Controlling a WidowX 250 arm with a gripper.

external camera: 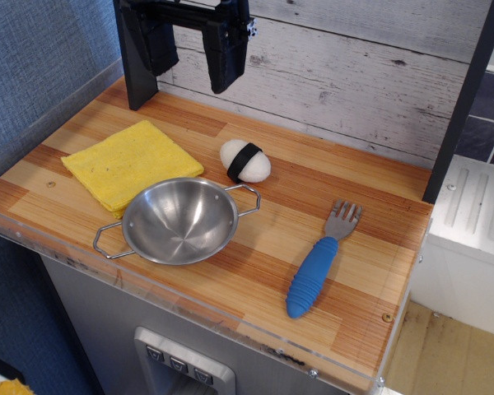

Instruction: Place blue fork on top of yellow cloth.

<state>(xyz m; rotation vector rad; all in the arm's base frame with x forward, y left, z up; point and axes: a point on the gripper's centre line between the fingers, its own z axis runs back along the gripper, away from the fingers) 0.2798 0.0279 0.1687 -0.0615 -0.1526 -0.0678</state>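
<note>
The blue fork (317, 269) lies flat on the wooden table (379, 247) at the right, its ribbed blue handle toward the front edge and its grey tines pointing back. The yellow cloth (132, 162) lies flat at the left rear, its near corner tucked behind the steel bowl. My gripper (193, 56) hangs high at the back, above and behind the cloth, far from the fork. Its two black fingers stand apart with nothing between them.
A steel bowl (179, 220) with two wire handles sits in front of the cloth, touching its corner. A white rice ball with a black band (245, 160) lies behind the bowl. A dark post (465, 99) stands at the right rear. The table's front edge is close to the bowl.
</note>
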